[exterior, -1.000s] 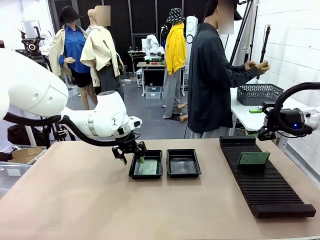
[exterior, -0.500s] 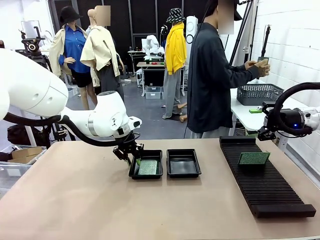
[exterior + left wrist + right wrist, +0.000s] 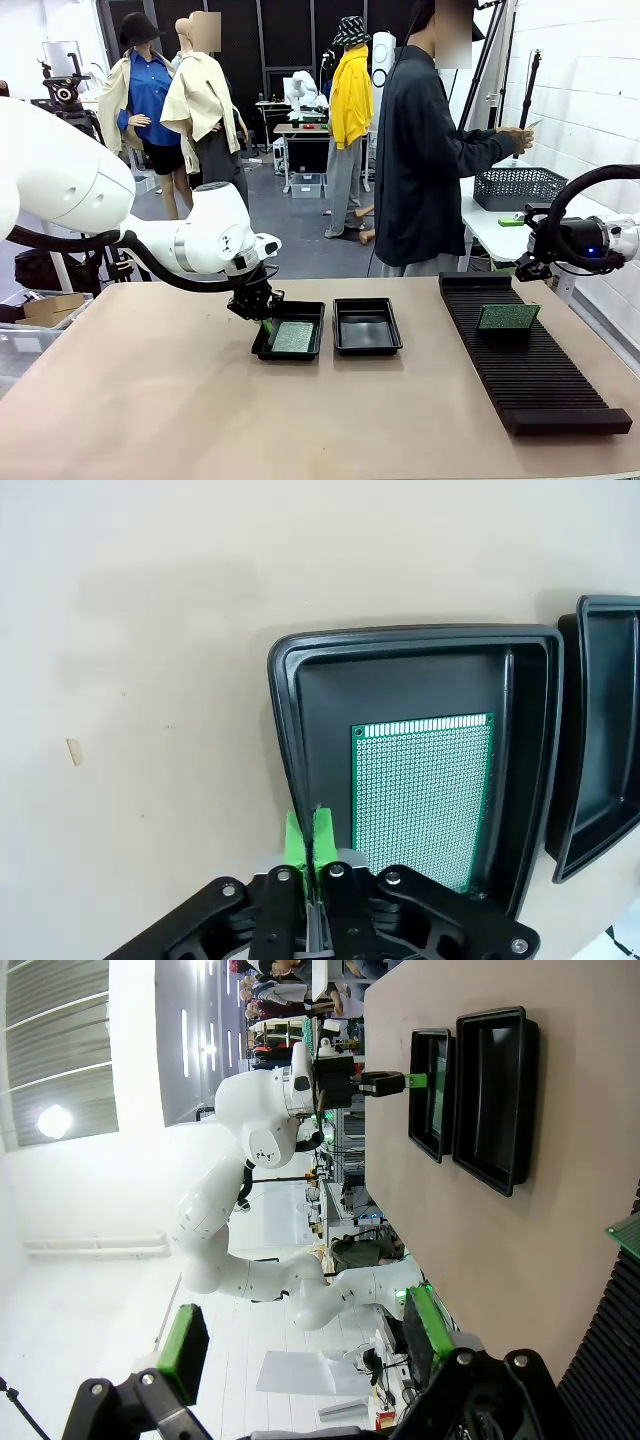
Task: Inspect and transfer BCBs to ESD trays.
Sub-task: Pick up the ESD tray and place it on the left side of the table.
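Two black ESD trays lie side by side mid-table. The left tray (image 3: pixel 259 349) holds a green BCB (image 3: pixel 293 336); the right tray (image 3: pixel 367 327) has nothing in it. My left gripper (image 3: pixel 265 318) is shut on the left tray's outer rim. In the left wrist view the gripper (image 3: pixel 307 830) pinches that rim (image 3: pixel 283 710) between its green pads, beside the BCB (image 3: pixel 425 790). A second BCB (image 3: pixel 508 317) leans on the ribbed rack (image 3: pixel 535 385). My right gripper (image 3: pixel 305 1335) hangs open and holds nothing, up at the table's right edge.
A person stands at the far side, turned to a side table with a dark mesh basket (image 3: pixel 517 186), hands raised over it. The long black rack fills the table's right part. Bare tabletop (image 3: pixel 150 400) lies in front and to the left.
My left gripper has closed from open onto the left tray's rim, and the tray has slid slightly left. The person's hands have come lower. The right arm has not moved.
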